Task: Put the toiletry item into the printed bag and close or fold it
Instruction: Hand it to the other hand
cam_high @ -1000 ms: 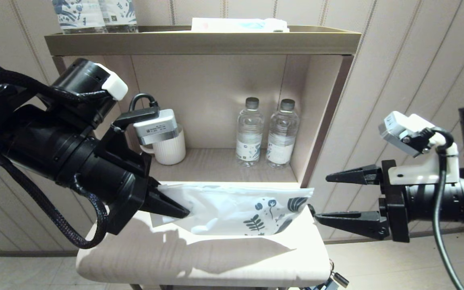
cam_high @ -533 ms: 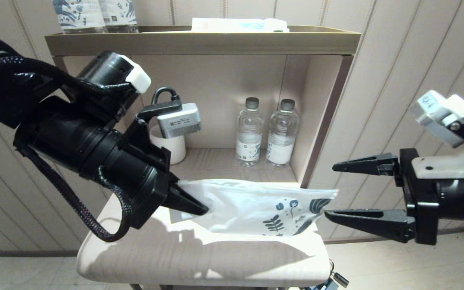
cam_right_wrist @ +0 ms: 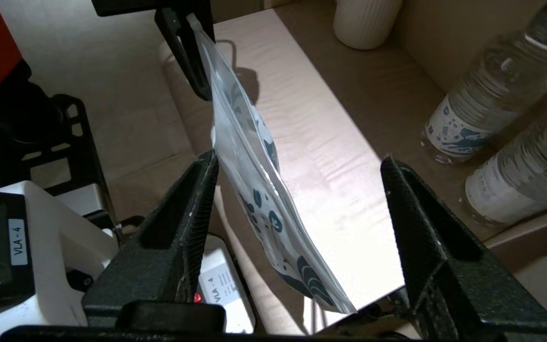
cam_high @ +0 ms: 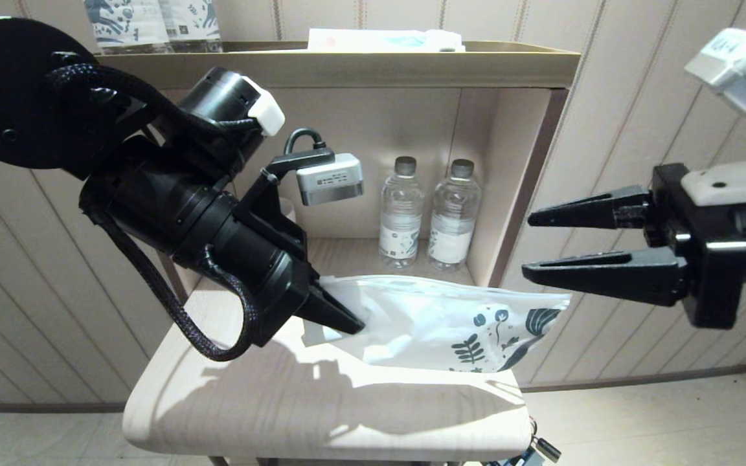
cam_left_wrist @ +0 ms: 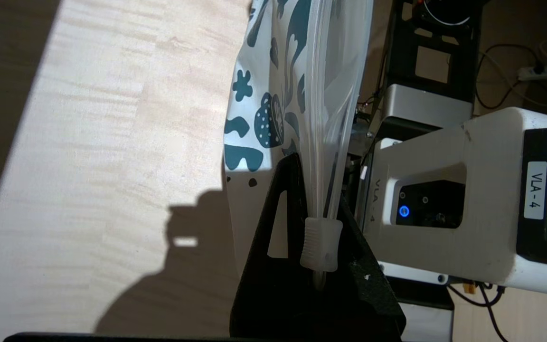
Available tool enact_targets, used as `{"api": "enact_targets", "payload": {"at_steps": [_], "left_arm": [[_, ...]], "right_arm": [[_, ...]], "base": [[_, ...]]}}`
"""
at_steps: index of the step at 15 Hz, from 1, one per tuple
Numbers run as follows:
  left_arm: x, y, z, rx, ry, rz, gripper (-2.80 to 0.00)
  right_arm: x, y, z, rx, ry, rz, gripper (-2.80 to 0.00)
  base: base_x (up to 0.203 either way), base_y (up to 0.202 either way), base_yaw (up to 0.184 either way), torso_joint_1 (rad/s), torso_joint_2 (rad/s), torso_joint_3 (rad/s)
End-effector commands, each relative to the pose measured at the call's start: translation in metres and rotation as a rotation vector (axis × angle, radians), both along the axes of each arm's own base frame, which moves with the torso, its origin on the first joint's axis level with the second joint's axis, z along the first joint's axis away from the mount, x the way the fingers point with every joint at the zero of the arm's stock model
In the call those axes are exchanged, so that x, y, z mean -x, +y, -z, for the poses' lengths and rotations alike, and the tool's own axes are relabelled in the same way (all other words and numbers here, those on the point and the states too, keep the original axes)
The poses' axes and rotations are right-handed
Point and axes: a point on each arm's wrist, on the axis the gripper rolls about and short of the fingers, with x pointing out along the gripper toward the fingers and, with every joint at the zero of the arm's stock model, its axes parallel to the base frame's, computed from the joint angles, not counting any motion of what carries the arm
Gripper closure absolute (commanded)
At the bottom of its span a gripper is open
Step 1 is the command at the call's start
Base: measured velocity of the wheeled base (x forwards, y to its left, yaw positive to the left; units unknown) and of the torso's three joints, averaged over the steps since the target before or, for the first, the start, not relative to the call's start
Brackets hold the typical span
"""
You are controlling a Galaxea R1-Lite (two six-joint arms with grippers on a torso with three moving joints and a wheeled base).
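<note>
Your left gripper (cam_high: 347, 321): clamped on the plain end of the printed bag (cam_high: 441, 323), holding it above the table (cam_high: 230, 414) | your right gripper (cam_high: 528, 246): jaws apart, just beside the bag's leaf-printed end, not gripping it | toiletry item: you cannot see it.

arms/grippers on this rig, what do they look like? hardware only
Both arms are black and cylindrical. The left gripper and right gripper have black, tapered, pointed fingers. A grey-white wrist camera sits on each. A braided black cable loops along the left arm.
</note>
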Motion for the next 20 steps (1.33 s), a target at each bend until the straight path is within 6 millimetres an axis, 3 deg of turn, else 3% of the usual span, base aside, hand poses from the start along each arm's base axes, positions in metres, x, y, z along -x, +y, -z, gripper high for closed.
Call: {"api": "enact_targets", "payload": {"at_steps": [1,4,7,8,9,10,15,16,20], "left_arm": [[0.0,0.0,0.001,-0.003,0.008,0.004,0.0],[-0.004,-0.003,0.008,-0.014,0.026,0.003,0.0],[-0.005,-0.004,0.01,-0.018,0.032,0.002,0.0],[-0.005,-0.004,0.01,-0.019,0.032,0.003,0.0],[-0.005,-0.004,0.01,-0.02,0.035,0.002,0.0],[-0.005,-0.004,0.011,-0.022,0.035,0.001,0.0],[-0.005,-0.004,0.011,-0.024,0.043,-0.003,0.0],[-0.005,-0.004,0.011,-0.024,0.043,-0.004,0.0],[-0.004,-0.003,0.009,-0.016,0.043,-0.009,0.0]], "right_arm": [[-0.013,0.015,-0.006,0.013,0.021,-0.034,-2.8],[-0.03,0.035,0.0,0.056,0.083,-0.069,-2.8],[-0.044,0.042,0.008,0.084,0.082,-0.075,-2.8],[-0.044,0.04,0.01,0.1,0.063,-0.079,0.0],[-0.044,0.041,0.008,0.103,0.044,-0.085,0.0],[-0.044,0.041,0.004,0.1,0.043,-0.083,-2.8],[-0.044,0.042,0.002,0.117,0.015,-0.08,-2.8],[-0.046,0.044,0.005,0.118,0.019,-0.081,0.0],[-0.05,0.057,-0.001,0.107,0.012,-0.115,0.0]], "base": [[0.0,0.0,0.0,0.0,0.0,0.0],[0.0,0.0,0.0,0.0,0.0,0.0],[0.0,0.0,0.0,0.0,0.0,0.0],[0.0,0.0,0.0,0.0,0.0,0.0],[0.0,0.0,0.0,0.0,0.0,0.0],[0.0,0.0,0.0,0.0,0.0,0.0],[0.0,0.0,0.0,0.0,0.0,0.0],[0.0,0.0,0.0,0.0,0.0,0.0],[0.0,0.0,0.0,0.0,0.0,0.0]]}}
